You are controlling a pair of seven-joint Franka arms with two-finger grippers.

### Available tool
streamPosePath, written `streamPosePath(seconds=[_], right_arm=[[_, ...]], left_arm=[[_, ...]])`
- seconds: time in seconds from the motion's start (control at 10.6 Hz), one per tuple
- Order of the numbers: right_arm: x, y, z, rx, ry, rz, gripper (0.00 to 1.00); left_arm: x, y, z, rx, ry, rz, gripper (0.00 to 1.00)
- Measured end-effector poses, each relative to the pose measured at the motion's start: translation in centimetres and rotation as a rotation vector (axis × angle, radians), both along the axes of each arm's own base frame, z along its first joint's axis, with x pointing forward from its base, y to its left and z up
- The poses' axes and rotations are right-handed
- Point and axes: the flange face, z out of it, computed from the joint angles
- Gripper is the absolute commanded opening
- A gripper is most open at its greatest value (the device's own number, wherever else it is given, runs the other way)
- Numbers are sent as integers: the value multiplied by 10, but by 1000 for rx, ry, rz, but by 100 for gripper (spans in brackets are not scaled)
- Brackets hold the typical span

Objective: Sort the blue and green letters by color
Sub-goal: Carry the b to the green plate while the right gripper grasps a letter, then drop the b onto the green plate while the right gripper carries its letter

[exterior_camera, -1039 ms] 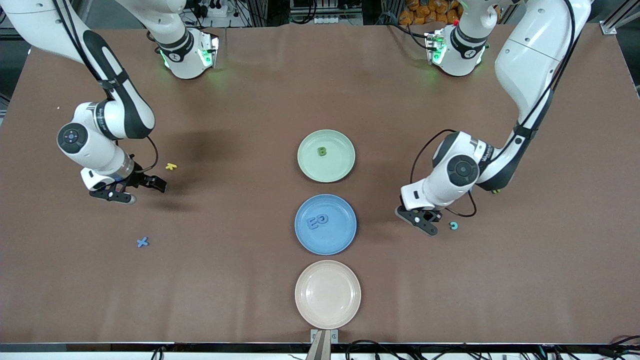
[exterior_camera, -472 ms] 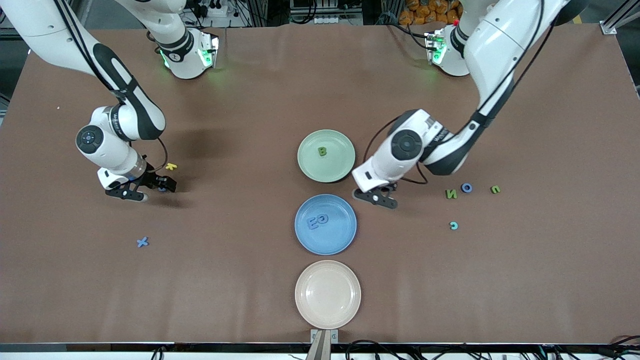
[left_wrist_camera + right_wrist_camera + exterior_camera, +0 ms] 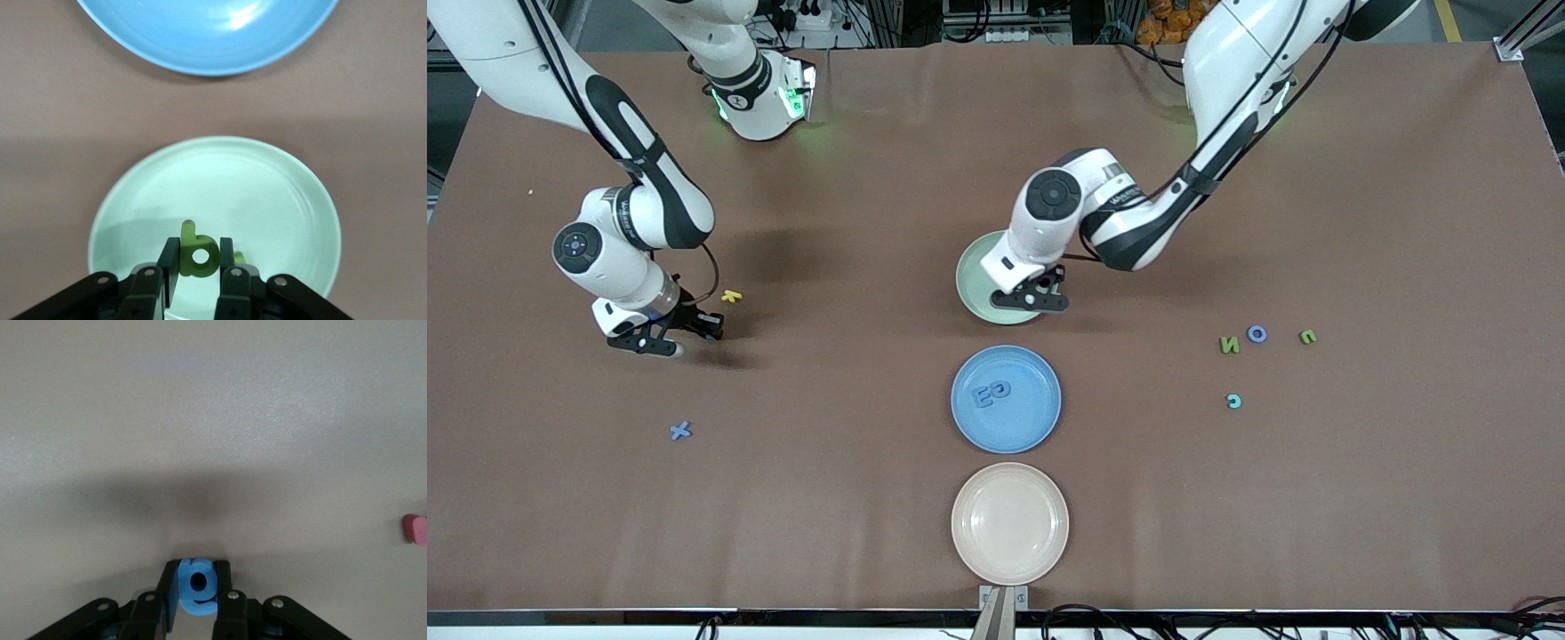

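Both grippers hold a letter.
The left gripper [image 3: 199, 267] pinches a green letter [image 3: 197, 253] over the green plate [image 3: 280, 200]; the right gripper [image 3: 198, 593] squeezes a blue letter [image 3: 197, 587].

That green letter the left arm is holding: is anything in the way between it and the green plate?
Nothing visible is. The left gripper is shut on the green letter and already hangs over the green plate. The plate's surface right under it looks bare; another small green piece lies just beside the fingers.
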Motion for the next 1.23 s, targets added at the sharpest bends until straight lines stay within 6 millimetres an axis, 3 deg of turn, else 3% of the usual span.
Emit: streamPosePath(seconds=[0.28, 0.38, 0.47, 0.76, 0.94, 1.23], right_arm=[[1, 2, 1, 1, 2, 12, 14], [4, 7, 3, -1, 17, 22, 14], [12, 14, 12, -7, 33, 35, 15], [47, 65, 48, -16, -11, -7, 15], [66, 117, 70, 9, -65, -54, 15], [92, 208, 96, 116, -116, -75, 15]], left_arm=[[-15, -13, -7, 12, 13, 47, 35], [-18, -17, -8, 13, 15, 54, 50], [-22, -22, -8, 14, 17, 59, 98], [-18, -21, -9, 23, -2, 66, 100], [12, -2, -5, 41, -59, 77, 100], [53, 36, 28, 50, -113, 54, 100]])
